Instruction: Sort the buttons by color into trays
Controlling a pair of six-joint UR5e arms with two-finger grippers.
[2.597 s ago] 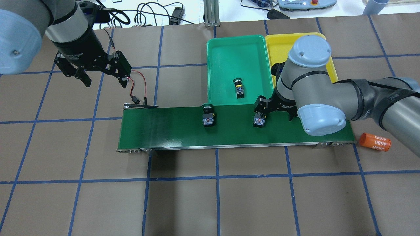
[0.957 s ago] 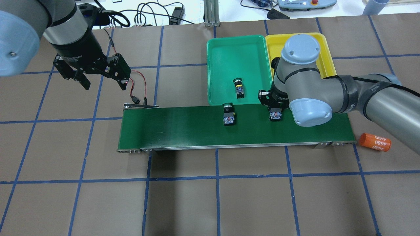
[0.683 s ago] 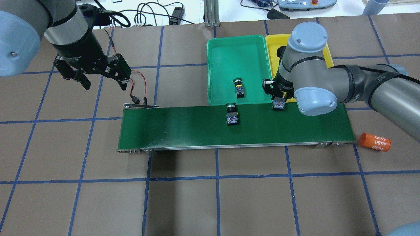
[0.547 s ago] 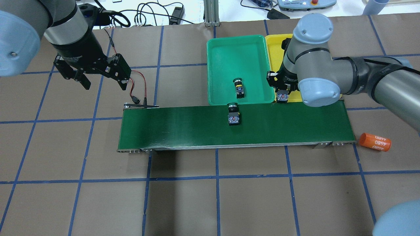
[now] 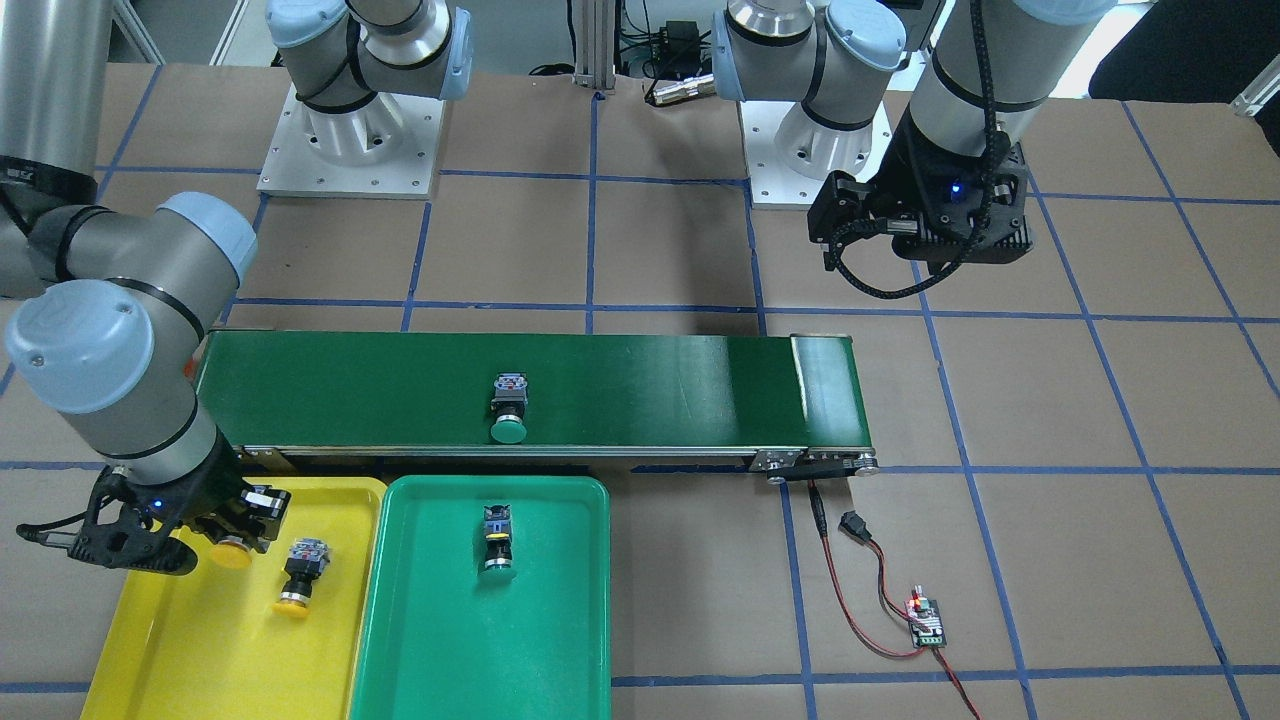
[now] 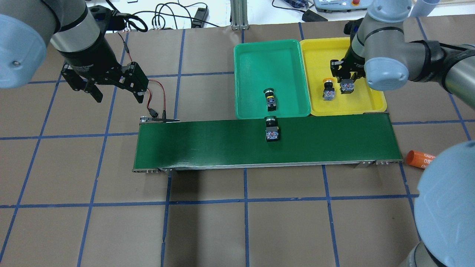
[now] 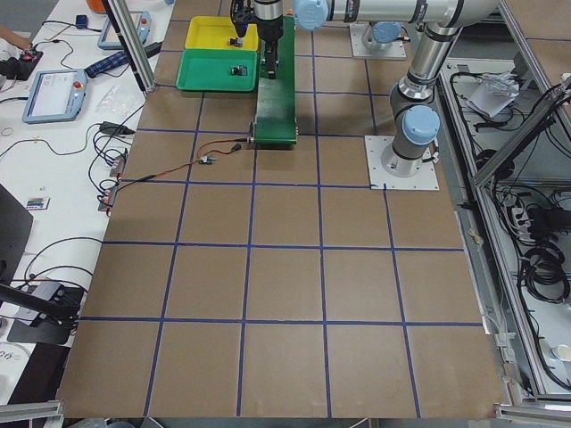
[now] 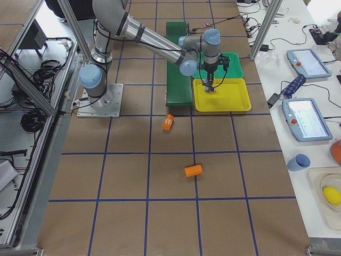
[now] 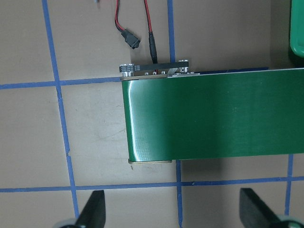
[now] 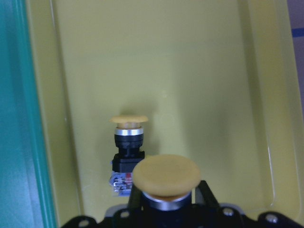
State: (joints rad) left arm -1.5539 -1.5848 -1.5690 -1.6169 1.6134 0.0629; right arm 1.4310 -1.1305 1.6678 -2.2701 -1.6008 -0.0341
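Observation:
My right gripper [image 6: 346, 78] is shut on a yellow-capped button [image 10: 166, 174] and holds it over the yellow tray [image 6: 319, 52]. A second yellow button [image 6: 328, 90] lies in that tray just beside it, also seen in the right wrist view [image 10: 128, 137]. One green button [image 6: 270, 99] lies in the teal-green tray [image 6: 267, 59]. Another green button [image 6: 272, 130] rides on the dark-green conveyor belt [image 6: 207, 144], near its far edge. My left gripper [image 6: 118, 95] hangs open and empty above the table, beyond the belt's left end.
An orange cylinder [image 6: 419, 157] lies on the table off the belt's right end, and a second one [image 8: 193, 170] lies farther out. Red and black wires [image 6: 156, 100] run to the belt's left end. The right arm's elbow [image 6: 445, 207] fills the lower right corner.
The right gripper has carried its yellow button from the belt across to the yellow tray. The green button on the belt has travelled rightward. The left arm has stayed put.

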